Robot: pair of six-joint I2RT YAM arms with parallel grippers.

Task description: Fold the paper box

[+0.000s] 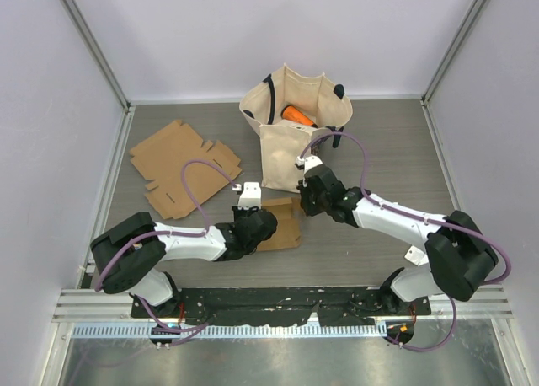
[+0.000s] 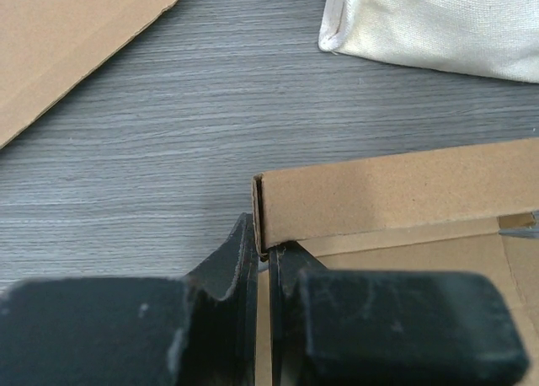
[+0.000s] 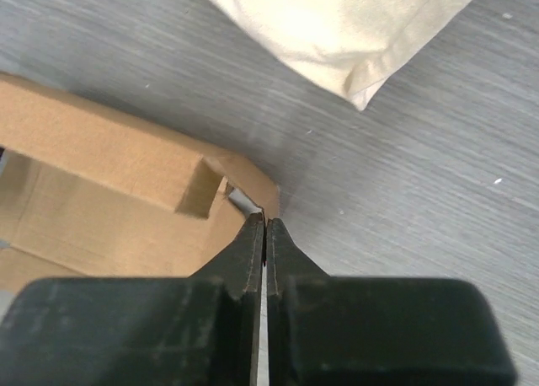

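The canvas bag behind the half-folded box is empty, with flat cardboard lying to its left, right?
Not empty: the top view shows an orange object inside the canvas bag. It does stand behind the half-folded box, with flat cardboard to its left.

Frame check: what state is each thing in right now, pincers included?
Small brown cardboard box: partly folded, a side wall raised.
Large brown cardboard blank: unfolded, lying flat.
Cream canvas tote bag: upright, mouth open, orange object inside.
Left pincer: shut on the box's wall end.
Right pincer: shut, tips at the box's corner; grip unclear.
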